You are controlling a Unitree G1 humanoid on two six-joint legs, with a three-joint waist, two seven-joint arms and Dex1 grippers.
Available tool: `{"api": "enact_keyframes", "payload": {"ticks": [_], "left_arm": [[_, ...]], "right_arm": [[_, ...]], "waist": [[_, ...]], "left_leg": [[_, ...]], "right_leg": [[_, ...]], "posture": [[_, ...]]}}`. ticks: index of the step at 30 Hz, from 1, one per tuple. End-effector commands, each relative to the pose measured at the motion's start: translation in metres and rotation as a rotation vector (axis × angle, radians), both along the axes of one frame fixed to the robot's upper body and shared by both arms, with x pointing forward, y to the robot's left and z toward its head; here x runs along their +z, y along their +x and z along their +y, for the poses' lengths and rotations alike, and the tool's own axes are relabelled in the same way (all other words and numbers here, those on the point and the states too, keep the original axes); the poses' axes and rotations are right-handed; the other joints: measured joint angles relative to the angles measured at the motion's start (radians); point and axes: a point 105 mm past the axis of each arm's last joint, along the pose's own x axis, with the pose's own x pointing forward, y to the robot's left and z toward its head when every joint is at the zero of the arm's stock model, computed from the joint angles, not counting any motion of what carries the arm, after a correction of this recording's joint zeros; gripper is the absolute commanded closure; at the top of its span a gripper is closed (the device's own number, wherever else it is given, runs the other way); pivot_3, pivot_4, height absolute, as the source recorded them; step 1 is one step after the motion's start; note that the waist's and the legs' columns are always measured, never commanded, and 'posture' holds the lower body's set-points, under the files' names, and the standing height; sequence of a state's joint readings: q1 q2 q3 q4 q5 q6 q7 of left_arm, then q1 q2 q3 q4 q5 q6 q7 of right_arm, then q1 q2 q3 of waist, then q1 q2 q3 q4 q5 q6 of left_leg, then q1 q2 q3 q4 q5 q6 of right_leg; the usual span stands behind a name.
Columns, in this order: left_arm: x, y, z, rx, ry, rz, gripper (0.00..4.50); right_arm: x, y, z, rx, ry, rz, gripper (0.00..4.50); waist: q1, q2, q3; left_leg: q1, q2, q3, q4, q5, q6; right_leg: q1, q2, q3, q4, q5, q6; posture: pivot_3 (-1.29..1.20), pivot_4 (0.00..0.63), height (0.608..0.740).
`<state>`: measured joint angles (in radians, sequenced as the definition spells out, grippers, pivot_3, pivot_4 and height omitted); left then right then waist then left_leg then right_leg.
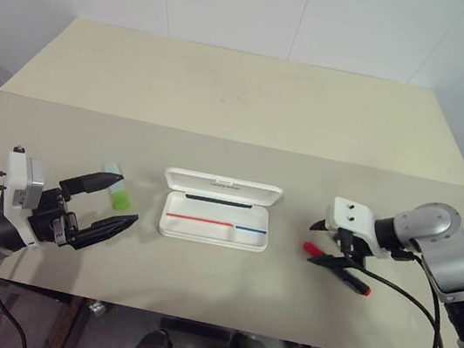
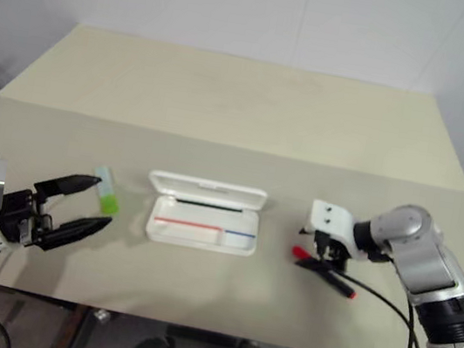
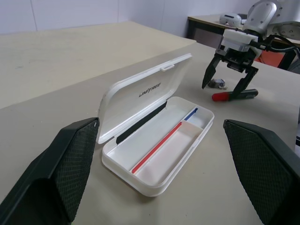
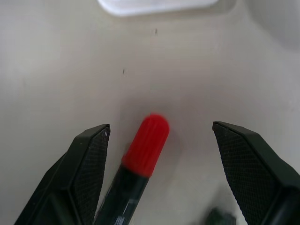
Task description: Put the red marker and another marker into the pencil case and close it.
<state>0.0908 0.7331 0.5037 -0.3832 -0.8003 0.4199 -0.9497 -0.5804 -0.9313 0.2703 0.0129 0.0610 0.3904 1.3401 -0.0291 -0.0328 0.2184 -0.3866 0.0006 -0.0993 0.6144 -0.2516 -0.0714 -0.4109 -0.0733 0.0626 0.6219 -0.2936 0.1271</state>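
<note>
Right hand (image 1: 337, 248) poised wide over red marker (image 1: 337, 269).
Next: close on it, carry toward 9 o'clock into open pencil case (image 1: 216, 222).

Each arm is silver-grey metal with rounded joint housings, ending in a white boxy wrist block dotted with small dark screws. The left gripper (image 1: 106, 201) and right gripper (image 1: 333, 244) carry black tapered fingers (image 3: 70, 171) with cross-hatched pads. Black cables trail beneath both arms.
</note>
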Motion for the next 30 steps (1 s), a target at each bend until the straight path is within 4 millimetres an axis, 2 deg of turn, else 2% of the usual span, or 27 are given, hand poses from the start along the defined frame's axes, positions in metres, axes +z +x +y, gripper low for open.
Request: {"api": "enact_keyframes", "payload": {"ticks": [1, 3, 10, 17, 25, 28, 30], "left_arm": [[0.006, -0.003, -0.001, 0.001, 0.013, -0.04, 0.0], [0.006, -0.003, -0.001, 0.0, 0.015, -0.039, 0.0], [0.006, -0.006, 0.003, -0.012, 0.023, -0.029, 0.0], [0.004, -0.019, 0.006, -0.115, 0.019, -0.004, 0.0], [-0.005, -0.032, 0.015, -0.233, 0.097, 0.085, 0.0], [-0.007, -0.032, 0.02, -0.241, 0.125, 0.093, 0.0], [-0.001, -0.027, 0.022, -0.231, 0.12, 0.046, 0.0]], "right_arm": [[-0.005, -0.002, -0.006, 0.0, -0.034, 0.012, 0.21], [-0.009, -0.003, -0.008, -0.004, -0.042, 0.023, 0.63], [-0.009, -0.001, -0.005, -0.012, -0.021, 0.021, 3.01], [0.01, 0.002, 0.012, 0.007, 0.083, -0.007, 3.08], [0.037, 0.002, 0.045, 0.048, 0.194, -0.074, 3.08], [0.044, 0.001, 0.052, 0.068, 0.191, -0.112, 3.08], [0.053, -0.001, 0.062, 0.089, 0.224, -0.129, 3.08]], "waist": [[-0.001, 0.0, 0.0], [-0.001, 0.0, 0.0], [-0.001, 0.0, 0.0], [-0.004, 0.0, 0.0], [-0.003, 0.0, 0.0], [-0.002, 0.001, 0.0], [-0.001, 0.001, 0.0]], "left_leg": [[0.0, 0.0, 0.0, 0.0, 0.0, 0.0], [0.0, 0.0, 0.0, 0.0, 0.0, 0.0], [0.001, 0.0, 0.0, 0.003, 0.0, 0.0], [0.001, 0.0, 0.0, 0.006, 0.0, 0.0], [0.0, 0.0, 0.0, 0.006, 0.0, 0.0], [0.0, 0.0, 0.0, 0.005, 0.0, 0.0], [0.0, 0.0, 0.0, 0.005, 0.0, 0.0]], "right_leg": [[0.0, 0.0, 0.0, 0.0, 0.0, 0.0], [0.0, 0.0, 0.0, 0.0, 0.0, 0.0], [0.002, 0.0, 0.0, 0.0, 0.0, 0.0], [0.003, 0.0, 0.001, 0.0, -0.001, -0.005], [0.002, 0.0, 0.0, 0.0, -0.001, -0.005], [0.001, 0.0, 0.0, 0.0, -0.003, -0.008], [0.001, 0.0, 0.0, 0.0, -0.003, -0.009]], "posture": [[0.0, 0.15, 0.74], [0.0, 0.15, 0.74], [0.0, 0.15, 0.74], [0.0, 0.15, 0.74], [0.0, 0.15, 0.74], [0.0, 0.15, 0.74], [0.0, 0.15, 0.74]]}}
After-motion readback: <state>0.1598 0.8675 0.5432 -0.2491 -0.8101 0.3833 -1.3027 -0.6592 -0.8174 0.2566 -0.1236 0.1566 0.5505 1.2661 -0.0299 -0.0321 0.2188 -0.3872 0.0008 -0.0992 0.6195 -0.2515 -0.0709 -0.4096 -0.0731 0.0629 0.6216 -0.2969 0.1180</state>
